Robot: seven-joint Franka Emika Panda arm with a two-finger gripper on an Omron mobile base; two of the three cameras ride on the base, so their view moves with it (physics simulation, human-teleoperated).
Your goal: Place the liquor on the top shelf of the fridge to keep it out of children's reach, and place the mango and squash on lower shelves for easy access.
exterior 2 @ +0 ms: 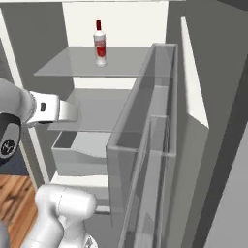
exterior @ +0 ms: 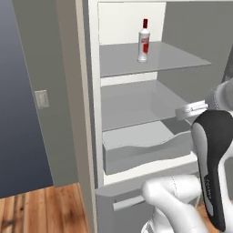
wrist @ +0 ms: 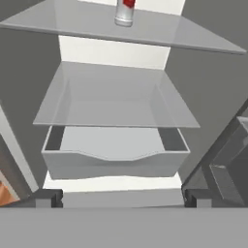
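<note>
Place: a kitchen in a home.
Big thing: an open fridge (exterior: 132, 113) with shelves and a drawer (exterior: 145, 150).
Floor: brown wood (exterior: 41, 207).
Wall: a light switch (exterior: 42, 98).

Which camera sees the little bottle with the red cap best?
The left base view: the liquor stands whole on the top shelf. The right base view also shows it whole, about the same size; the hand view catches just its bottom.

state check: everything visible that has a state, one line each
fridge: door open
liquor: upright on the top shelf
lower shelf: bare
drawer: pushed in, nothing visible inside
hand: open, holding nothing, facing the fridge interior
</note>
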